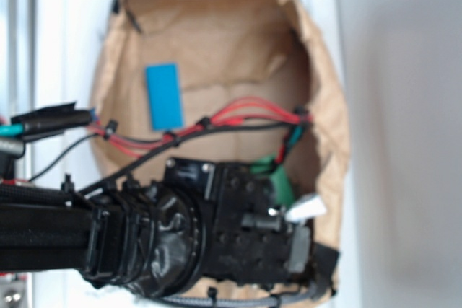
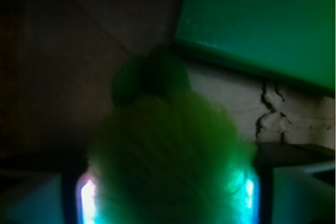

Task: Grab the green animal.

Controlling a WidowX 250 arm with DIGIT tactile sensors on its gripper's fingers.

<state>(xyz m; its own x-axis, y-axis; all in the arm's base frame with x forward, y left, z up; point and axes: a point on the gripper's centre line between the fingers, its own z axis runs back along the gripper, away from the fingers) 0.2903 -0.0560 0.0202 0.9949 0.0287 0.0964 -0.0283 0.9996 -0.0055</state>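
When we look from the exterior view, our black arm reaches in from nine o'clock and covers the low part of a brown paper bag (image 1: pixel 328 106). The hand (image 1: pixel 307 210) sits near four o'clock in the bag, with a pale tip showing. A blue block (image 1: pixel 164 95) lies flat near ten o'clock, well apart. A bit of the green block (image 1: pixel 278 174) peeks out just beside the hand. We cannot see the green animal here.

In the wrist view, the green animal (image 2: pixel 168 156) fills the six o'clock part, fuzzy and round, right between the two fingers (image 2: pixel 86 198). The fingers sit close at each side of it, but we cannot tell if they squeeze it. The green block lies at one o'clock, near it.

We think it is light and squishy, so pinching the fat middle should work best.
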